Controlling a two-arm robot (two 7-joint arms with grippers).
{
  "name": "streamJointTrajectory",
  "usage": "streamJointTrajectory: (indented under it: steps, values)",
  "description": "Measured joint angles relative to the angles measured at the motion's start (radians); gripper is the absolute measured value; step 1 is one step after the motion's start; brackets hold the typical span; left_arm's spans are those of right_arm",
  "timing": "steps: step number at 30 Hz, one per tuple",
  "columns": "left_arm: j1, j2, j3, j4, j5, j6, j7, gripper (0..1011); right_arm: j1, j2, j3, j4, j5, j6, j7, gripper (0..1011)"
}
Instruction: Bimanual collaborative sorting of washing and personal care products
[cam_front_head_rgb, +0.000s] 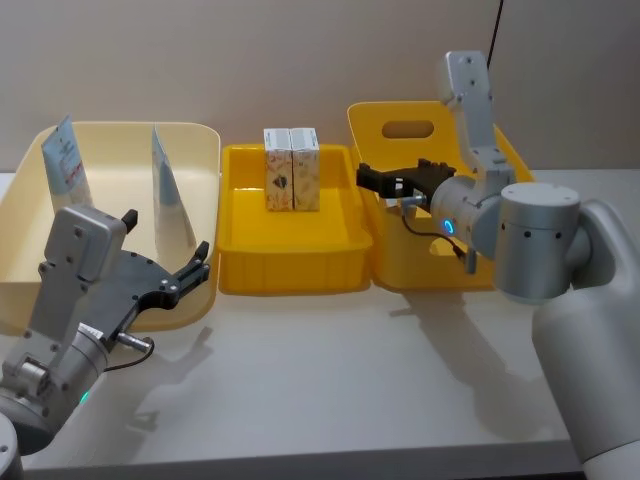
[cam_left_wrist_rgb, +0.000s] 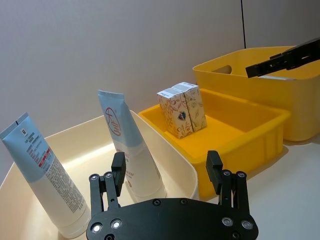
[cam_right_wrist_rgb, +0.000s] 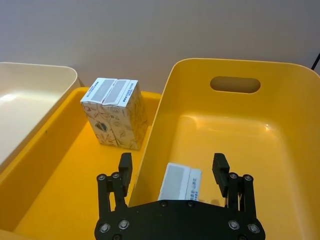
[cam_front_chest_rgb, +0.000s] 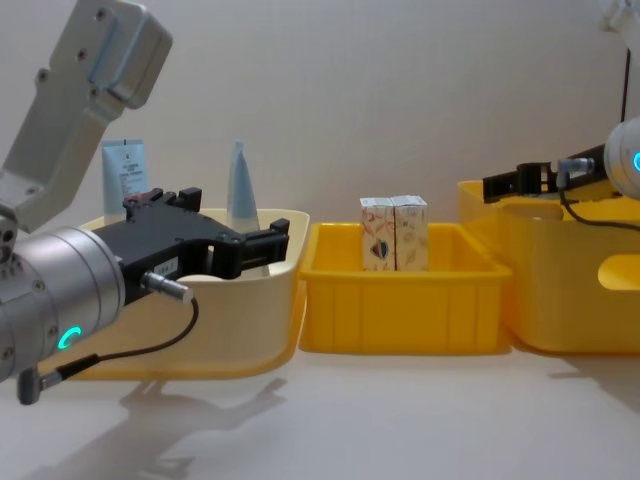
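Observation:
Two pale blue-and-white tubes (cam_front_head_rgb: 68, 165) (cam_front_head_rgb: 170, 190) stand upright in the cream bin (cam_front_head_rgb: 205, 150). Two whitish cartons (cam_front_head_rgb: 291, 170) stand side by side at the back of the shallow yellow tray (cam_front_head_rgb: 290, 275). In the right wrist view a third carton (cam_right_wrist_rgb: 180, 182) lies on the floor of the deep yellow bin (cam_right_wrist_rgb: 280, 165). My left gripper (cam_front_head_rgb: 165, 238) is open and empty, at the cream bin's front right corner, facing the tubes (cam_left_wrist_rgb: 127, 145). My right gripper (cam_front_head_rgb: 365, 180) is open and empty above the deep bin's left rim, over the lying carton.
The three containers stand in a row at the back of the white table: cream bin left, tray middle, deep bin (cam_front_head_rgb: 400, 110) with a handle hole right. The table's front half (cam_front_head_rgb: 330, 380) is bare. A grey wall is close behind.

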Motion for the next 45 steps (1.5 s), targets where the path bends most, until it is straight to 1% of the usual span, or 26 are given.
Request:
streamJointTrajectory:
  steps: [2, 6, 13, 23, 24, 33, 37, 45]
  values:
    - [0.0, 0.0, 0.0, 0.0, 0.0, 0.0, 0.0, 1003, 0.0, 0.0, 0.0, 0.001, 0.0, 0.001, 0.001, 1001]
    - [0.0, 0.0, 0.0, 0.0, 0.0, 0.0, 0.0, 1003, -0.001, 0.0, 0.0, 0.0, -0.001, -0.002, 0.002, 1001]
    - [0.0, 0.0, 0.0, 0.0, 0.0, 0.0, 0.0, 1002, -0.015, 0.005, 0.002, -0.024, -0.008, -0.034, 0.004, 1001]
    - [0.0, 0.0, 0.0, 0.0, 0.0, 0.0, 0.0, 1003, -0.051, 0.018, 0.005, -0.095, -0.031, -0.112, 0.003, 1001]
    - [0.0, 0.0, 0.0, 0.0, 0.0, 0.0, 0.0, 1003, -0.057, 0.02, 0.005, -0.107, -0.036, -0.128, 0.002, 1001]
    - [-0.003, -0.001, 0.0, 0.001, 0.0, 0.002, -0.003, 1003, -0.094, 0.035, 0.009, -0.184, -0.062, -0.211, -0.005, 1001]
    - [-0.013, -0.003, -0.001, 0.007, -0.003, 0.016, -0.011, 1003, -0.103, 0.038, 0.01, -0.204, -0.07, -0.229, -0.008, 1001]
    - [-0.053, -0.017, -0.005, 0.04, -0.023, 0.079, -0.04, 1003, -0.119, 0.045, 0.013, -0.241, -0.083, -0.263, -0.011, 1001]
